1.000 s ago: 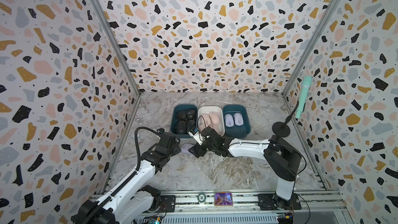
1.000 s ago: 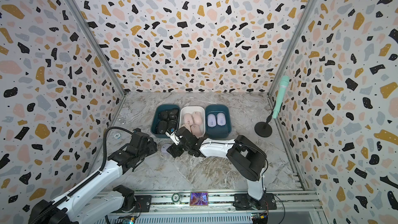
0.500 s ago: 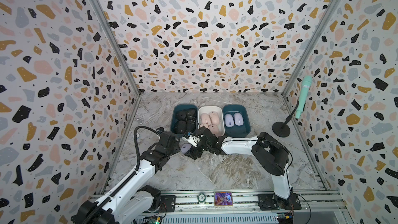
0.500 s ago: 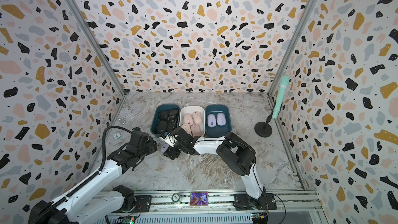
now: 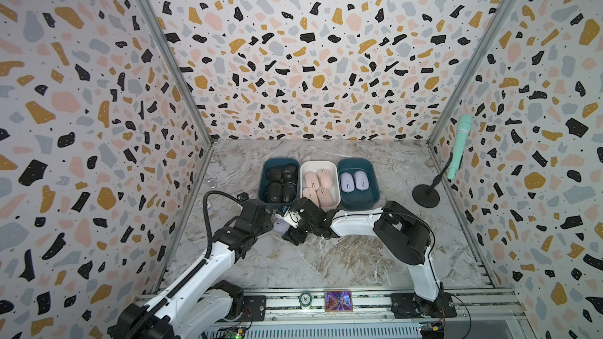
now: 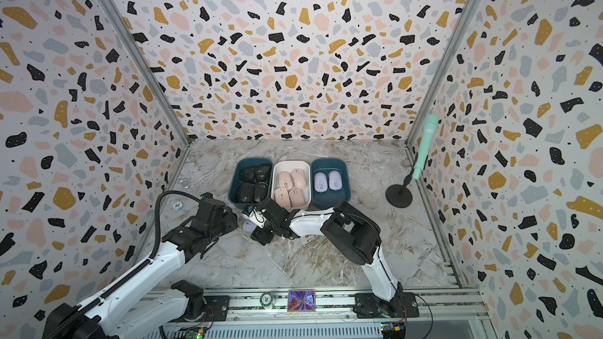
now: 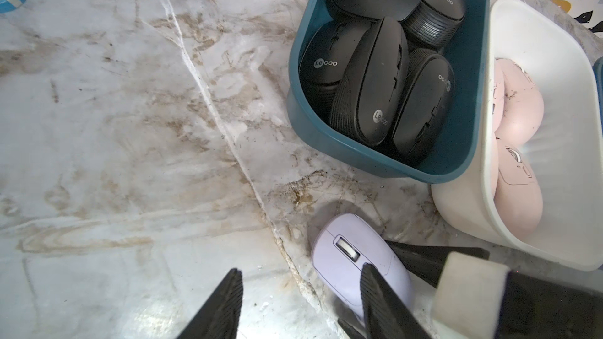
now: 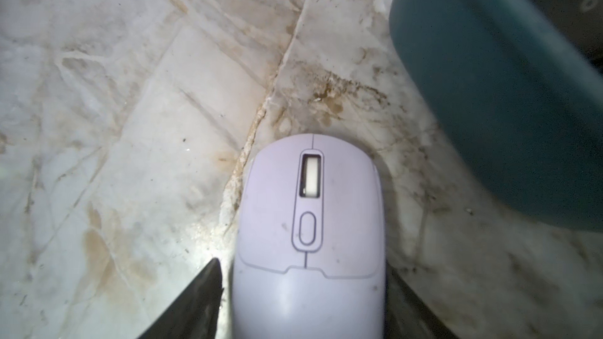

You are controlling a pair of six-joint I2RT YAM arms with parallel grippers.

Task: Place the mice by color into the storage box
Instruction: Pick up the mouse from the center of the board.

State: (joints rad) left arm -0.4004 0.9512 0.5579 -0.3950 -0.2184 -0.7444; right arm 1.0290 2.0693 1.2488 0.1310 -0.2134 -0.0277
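Saw marbled desk, terrazzo walls; my R fingers straddled lavender mouse lengthwise, wheel end outward, unclamped; L fingers open.

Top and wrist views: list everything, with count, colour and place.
white bin: one, white, mid-row at the back of the table
teal bins: two, teal, flanking it
black mice: five, black, one teal bin
pink mice: four, pink, white bin
lavender mice: two, lavender, other teal bin
loose mouse: one, lavender, table before the bins
microphone: one, mint, black stand, by a side wall
poker chips: two; one on table, one on front rail
card: one, purple, front rail
left gripper: open, beside the loose mouse
right gripper: jaws astride it, grip unclear
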